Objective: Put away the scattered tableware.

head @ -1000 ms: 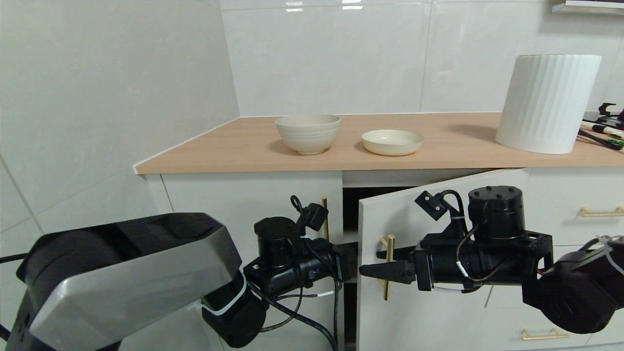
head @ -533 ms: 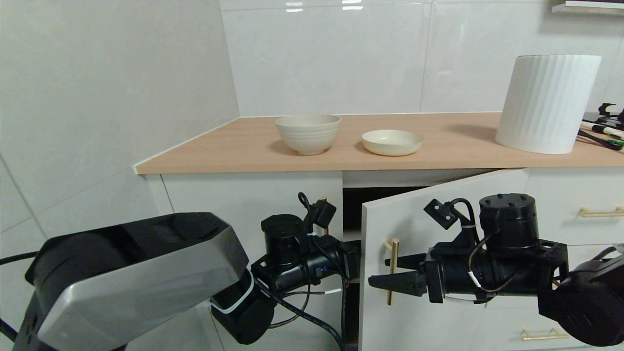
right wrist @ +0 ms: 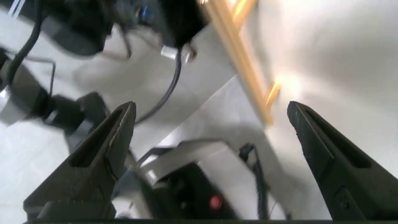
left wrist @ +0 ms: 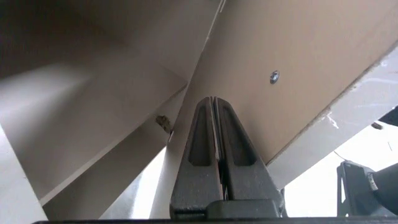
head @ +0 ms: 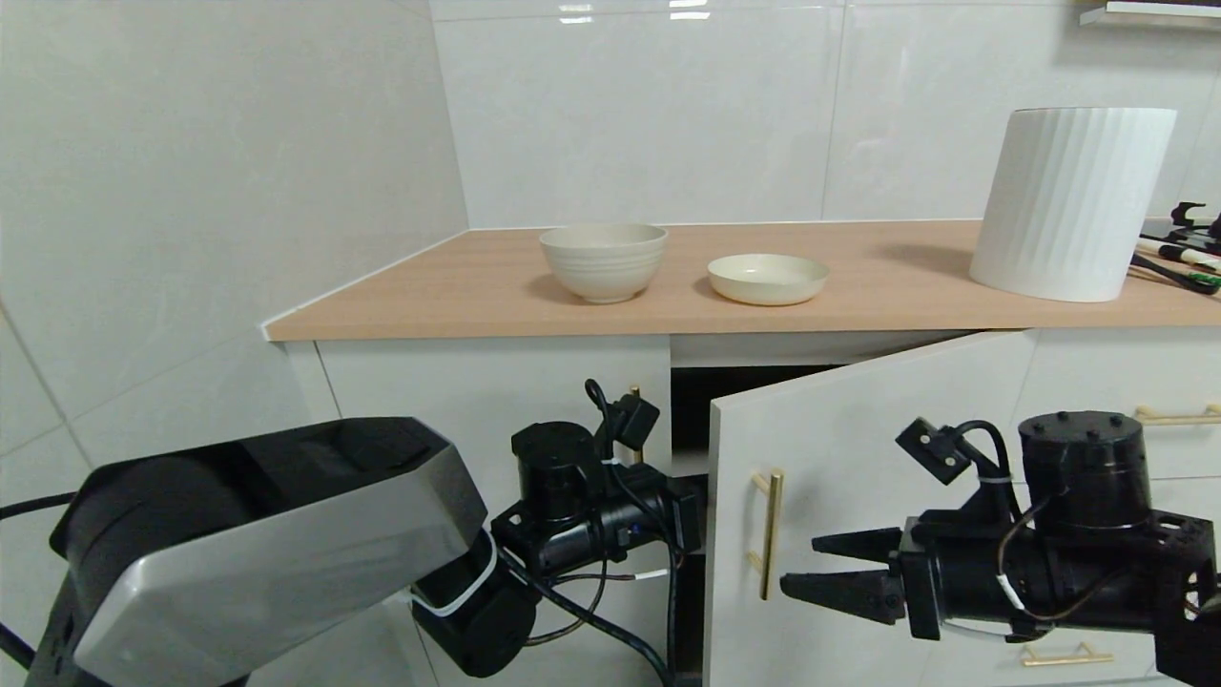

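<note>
On your table (head: 906, 277) the bowl (head: 602, 260) stands left of the dish (head: 767, 278), both near the front edge, and the ribbed container (head: 1078, 200) stands far to their right. Below, the cabinet door (head: 858, 429) hangs ajar, with its handle (head: 769, 532) by its left edge. The right gripper (head: 801, 563) is before the door, just right of the handle. The left gripper (left wrist: 213, 106) is close by the door's inner face.

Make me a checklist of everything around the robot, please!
Surface: light wooden countertop above white cabinets.
Job's things: cream ribbed ceramic bowl and cream shallow dish, side by side, apart, on the countertop.
Clutter: tall white ribbed container; pens at the right edge.
End effectors: left end effector shut, by the edge of the ajar white cabinet door; right end effector open, facing its gold bar handle.
Cables: black wires along the left arm.
Surroundings: glossy white wall tiles.
</note>
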